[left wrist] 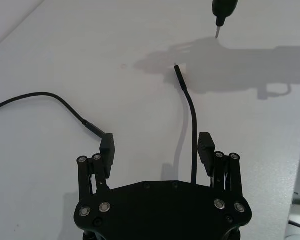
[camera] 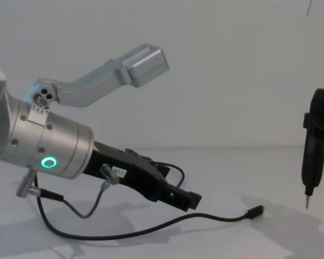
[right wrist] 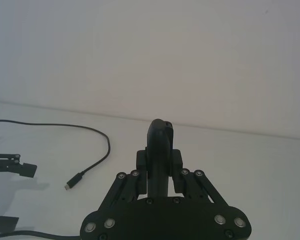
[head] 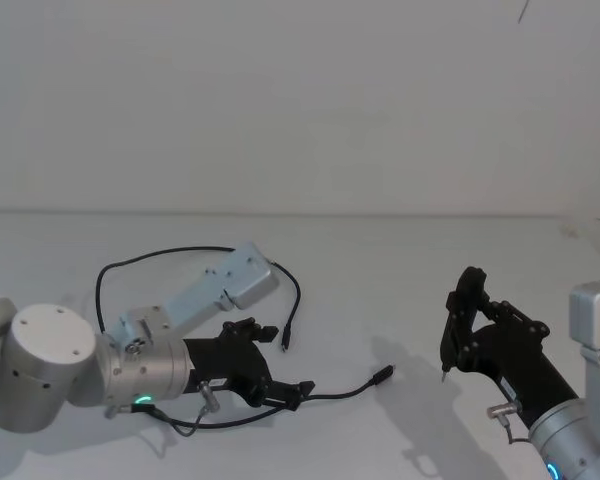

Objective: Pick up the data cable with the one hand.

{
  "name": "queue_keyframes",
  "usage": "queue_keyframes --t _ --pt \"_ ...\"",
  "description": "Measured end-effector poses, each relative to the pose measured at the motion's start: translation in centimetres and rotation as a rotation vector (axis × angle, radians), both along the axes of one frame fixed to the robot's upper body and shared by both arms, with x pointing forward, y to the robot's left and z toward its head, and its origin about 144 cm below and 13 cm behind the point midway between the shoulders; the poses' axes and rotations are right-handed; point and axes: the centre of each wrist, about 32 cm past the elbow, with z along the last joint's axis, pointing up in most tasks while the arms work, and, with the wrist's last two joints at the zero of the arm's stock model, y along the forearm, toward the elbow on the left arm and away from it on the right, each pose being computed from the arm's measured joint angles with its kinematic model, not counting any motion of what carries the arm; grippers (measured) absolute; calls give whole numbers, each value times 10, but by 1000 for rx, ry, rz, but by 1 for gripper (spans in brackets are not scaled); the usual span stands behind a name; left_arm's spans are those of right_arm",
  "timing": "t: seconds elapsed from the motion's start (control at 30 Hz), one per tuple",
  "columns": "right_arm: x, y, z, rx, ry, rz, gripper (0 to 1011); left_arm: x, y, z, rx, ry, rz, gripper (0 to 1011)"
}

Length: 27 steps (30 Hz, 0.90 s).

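The data cable [head: 330,392] is a thin black cord lying on the white table, looping behind my left arm. One plug [head: 383,375] rests toward the middle and the other plug [head: 285,345] sits near my left gripper [head: 285,360]. This gripper is open and low over the table. In the left wrist view the data cable [left wrist: 194,125] runs between the jaws of the left gripper [left wrist: 156,146], close beside one finger [left wrist: 206,147]. From the chest the data cable [camera: 151,229] passes under the left gripper [camera: 175,186]. My right gripper [head: 475,335] is shut on a slim black pointed tool [right wrist: 160,145].
A short grey wire [camera: 97,194] with silver plugs hangs from my left wrist. A pale metal bracket [head: 230,285] juts from that wrist. The pointed tool's tip [camera: 306,204] hovers above the table to the right of the plug. My right wrist's grey metal bracket is at the right edge.
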Motion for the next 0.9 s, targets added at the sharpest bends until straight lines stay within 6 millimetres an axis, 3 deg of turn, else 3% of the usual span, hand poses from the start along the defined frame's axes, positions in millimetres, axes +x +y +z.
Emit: queue_keyframes --t 0.9 --pt "0 0 0 0 0 0 279 8 -19 -3 68 58 0 1001"
